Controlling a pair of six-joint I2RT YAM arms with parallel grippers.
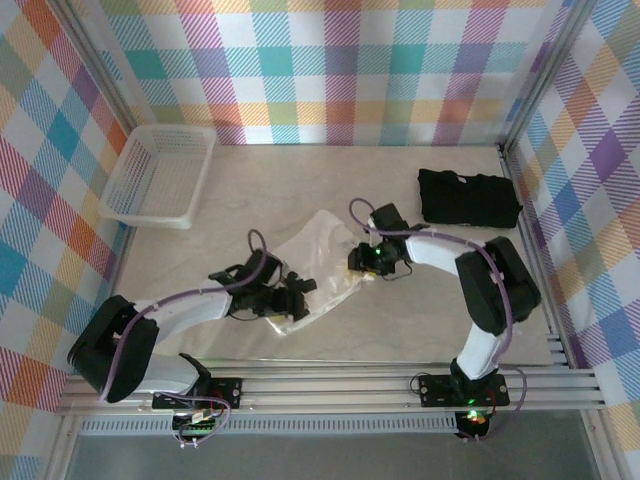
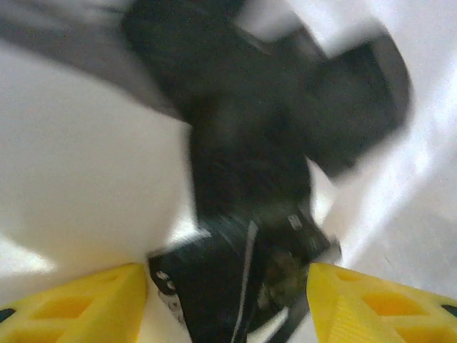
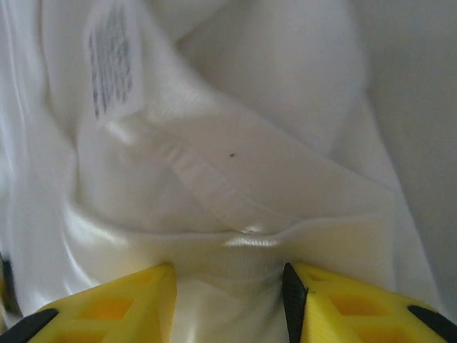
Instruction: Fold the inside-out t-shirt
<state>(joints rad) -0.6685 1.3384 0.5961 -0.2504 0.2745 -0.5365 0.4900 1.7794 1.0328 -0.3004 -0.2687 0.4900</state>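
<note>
The inside-out t-shirt [image 1: 322, 240] lies mostly flat in a small white panel at the table's middle. My right gripper [image 1: 364, 262] is at its right edge. In the right wrist view the yellow fingers [image 3: 114, 304] stand apart over the white cloth, so the right gripper [image 3: 228, 289] is part open. A care label [image 3: 111, 61] and exposed seams show. My left gripper [image 1: 296, 296] hangs over the shirt's lower left. The left gripper [image 2: 223, 289] stands open, white cloth [image 2: 86, 157] beyond it, with a blurred black shape ahead.
A black folded garment [image 1: 468, 197] lies at the back right. A white basket [image 1: 160, 175] stands at the back left. Checked walls close in the table on three sides, and the rail with the arm bases runs along the near edge.
</note>
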